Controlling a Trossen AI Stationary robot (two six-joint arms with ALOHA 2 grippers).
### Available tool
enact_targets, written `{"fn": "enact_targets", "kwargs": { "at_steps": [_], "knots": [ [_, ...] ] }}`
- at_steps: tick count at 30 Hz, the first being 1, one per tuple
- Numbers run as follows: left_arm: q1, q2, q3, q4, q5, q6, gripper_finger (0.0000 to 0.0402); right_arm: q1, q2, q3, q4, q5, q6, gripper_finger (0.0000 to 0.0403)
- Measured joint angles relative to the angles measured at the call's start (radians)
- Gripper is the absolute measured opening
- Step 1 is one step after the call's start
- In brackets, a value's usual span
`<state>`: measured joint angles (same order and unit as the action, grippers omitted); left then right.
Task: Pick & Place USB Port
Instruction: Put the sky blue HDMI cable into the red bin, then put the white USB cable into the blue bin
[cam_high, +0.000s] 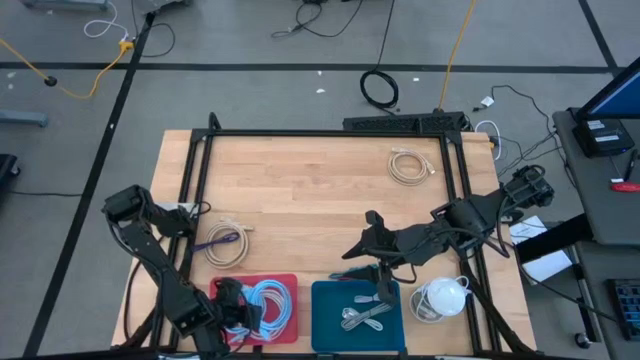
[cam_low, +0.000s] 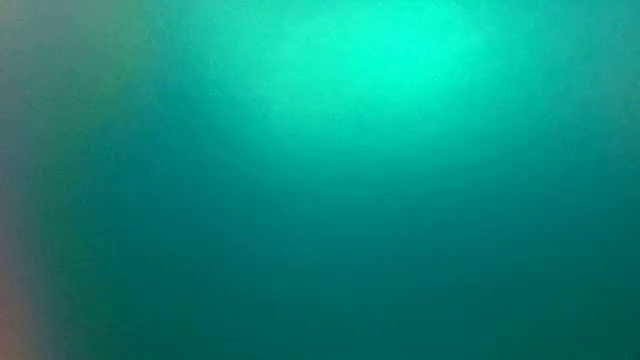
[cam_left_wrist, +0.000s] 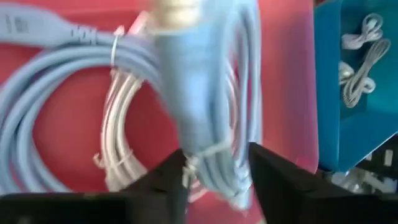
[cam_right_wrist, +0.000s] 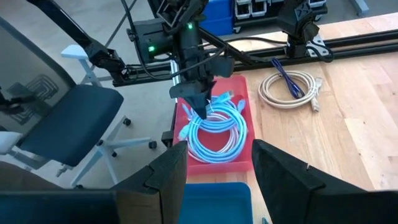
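Left gripper (cam_left_wrist: 214, 171) sits low over the red tray (cam_left_wrist: 56, 130), fingers (cam_left_wrist: 280, 180) either side of the light blue cable coil (cam_left_wrist: 205, 93). Jaws are opening to release that coil, though blur keeps me from being sure whether it is clear of the fingers. A white cable (cam_left_wrist: 121, 134) is bundled inside the same loops.

Right gripper (cam_right_wrist: 214, 168) hangs above the blue tray (cam_high: 330, 300), jaws released, nothing between them. That tray already holds pale grey cables (cam_high: 365, 317).

Elsewhere on the table (cam_high: 300, 180): a beige coil with a dark blue cable (cam_high: 228, 240) near the left rail, another beige coil (cam_high: 408, 165) at the far side, a white bundle (cam_high: 440, 297) just beside the blue tray. Low view is washed out, useless.

Risks as I judge them:
- Grip is opening, so pulling away before the fingers are clear may unspool the coil.
- White cable is tangled in, so it could ride along or snag and drag the red tray.
- Loose end could catch the tray wall.
- Arms are near each other at the front edge; a transfer toward the blue tray risks contact with the right arm.
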<state>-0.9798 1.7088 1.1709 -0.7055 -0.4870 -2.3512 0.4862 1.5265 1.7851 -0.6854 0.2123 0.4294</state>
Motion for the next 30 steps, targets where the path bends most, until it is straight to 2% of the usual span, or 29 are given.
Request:
{"fn": "enact_targets", "kwargs": {
  "at_steps": [4,9,15,21,26,30],
  "knots": [
    [0.012,-0.001,0.0,0.001,0.019,0.004,0.0238,0.0,0.0,0.0,-0.003,0.0,-0.005,0.0171],
    [0.043,-0.02,0.0,0.003,-0.011,0.023,0.0278,-0.002,0.0,0.0,-0.001,0.0,-0.015,0.0171],
    [0.077,-0.128,0.0,0.008,-0.088,0.099,0.027,-0.002,0.0,0.0,0.0,0.0,-0.015,0.0171],
    [0.107,-0.271,0.0,-0.001,-0.217,0.219,0.0256,-0.002,0.0,0.0,0.0,0.0,-0.015,0.0171],
    [0.14,-0.354,0.0,-0.033,-0.221,0.32,0.0253,-0.002,0.0,0.0,-0.001,-0.003,-0.007,0.0171],
    [0.18,-0.399,0.0,-0.142,-0.22,0.353,0.0253,-0.002,0.0,0.0,-0.013,-0.003,-0.007,0.0171]
  ]
}}
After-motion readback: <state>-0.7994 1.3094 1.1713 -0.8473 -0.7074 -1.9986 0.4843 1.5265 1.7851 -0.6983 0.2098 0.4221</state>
